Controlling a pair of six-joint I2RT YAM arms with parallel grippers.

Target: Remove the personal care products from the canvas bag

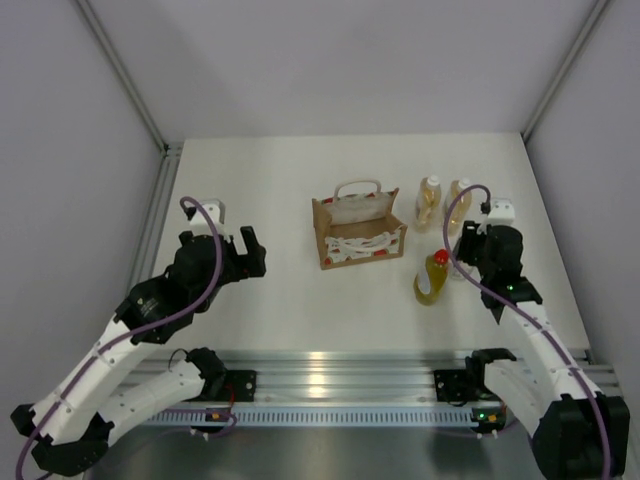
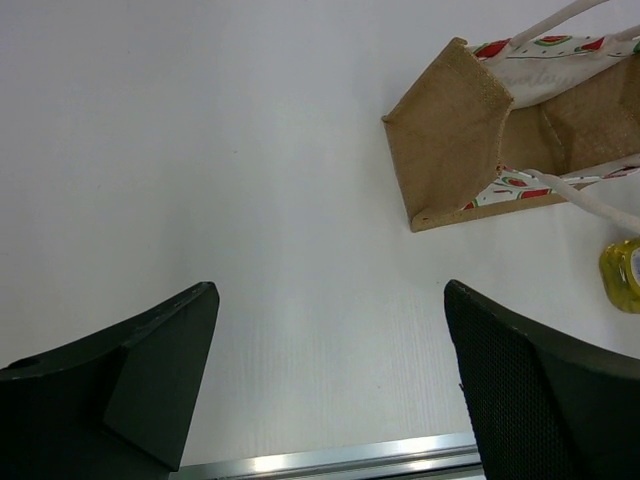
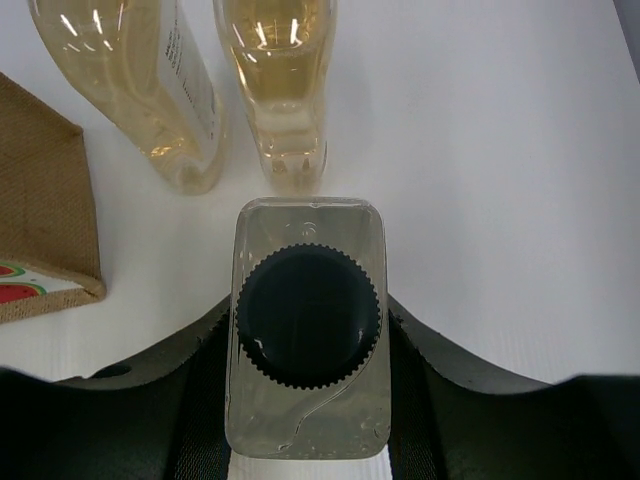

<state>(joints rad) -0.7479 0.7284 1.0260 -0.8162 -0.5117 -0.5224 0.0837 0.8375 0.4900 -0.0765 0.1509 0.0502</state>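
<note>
The canvas bag [image 1: 358, 232] stands open at the table's middle, with white loop handles. Two amber bottles with white caps [image 1: 429, 200] [image 1: 459, 200] stand to its right. The yellow bottle with a red cap [image 1: 432, 278] stands nearer, right of the bag. My right gripper [image 1: 472, 262] is just right of the yellow bottle. In the right wrist view my right gripper [image 3: 308, 350] is shut on the clear bottle with the dark cap [image 3: 308, 330], held upright. My left gripper [image 1: 247, 255] is open and empty, left of the bag, above bare table [image 2: 330, 330].
The bag [image 2: 470, 130] and the edge of the yellow bottle [image 2: 622, 275] show in the left wrist view. The amber bottles [image 3: 160, 90] [image 3: 280, 90] and a corner of the bag [image 3: 40, 190] lie just ahead of the right gripper. A metal rail [image 1: 330, 365] runs along the near edge.
</note>
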